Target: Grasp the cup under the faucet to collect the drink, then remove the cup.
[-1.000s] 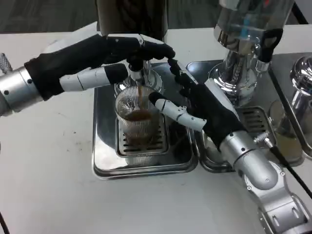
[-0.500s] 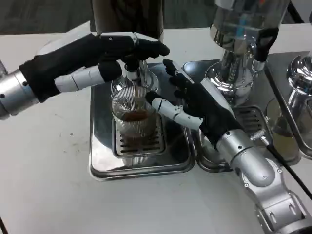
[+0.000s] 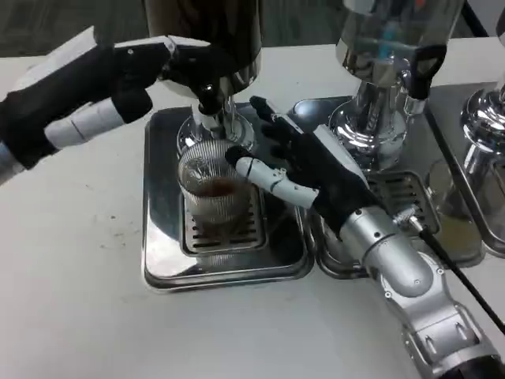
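Note:
A ribbed glass cup (image 3: 210, 193) with brown drink in it stands on the drip grate (image 3: 225, 230), right under the faucet (image 3: 211, 118) of the dark dispenser (image 3: 203, 24). My right hand (image 3: 316, 170) is against the cup's right side. Its thumb (image 3: 264, 175) lies on the near right wall and its fingers (image 3: 272, 126) reach past the far right side. My left hand (image 3: 87, 83) comes in from the left, above the tray. Its dark fingertips (image 3: 201, 57) rest on the black tap handle (image 3: 208, 93), and its thumb sticks out below.
The cup's steel tray (image 3: 162, 260) lies mid-table. A second tray (image 3: 347, 264) on the right carries a clear-tank dispenser (image 3: 387, 55) close behind my right wrist. A third tap (image 3: 481, 150) stands at the far right. Bare white table lies left and in front.
The whole picture has shifted a little to the left. My left hand has drawn back to the left, so its fingertips now end at the tap handle. My right hand stays at the cup.

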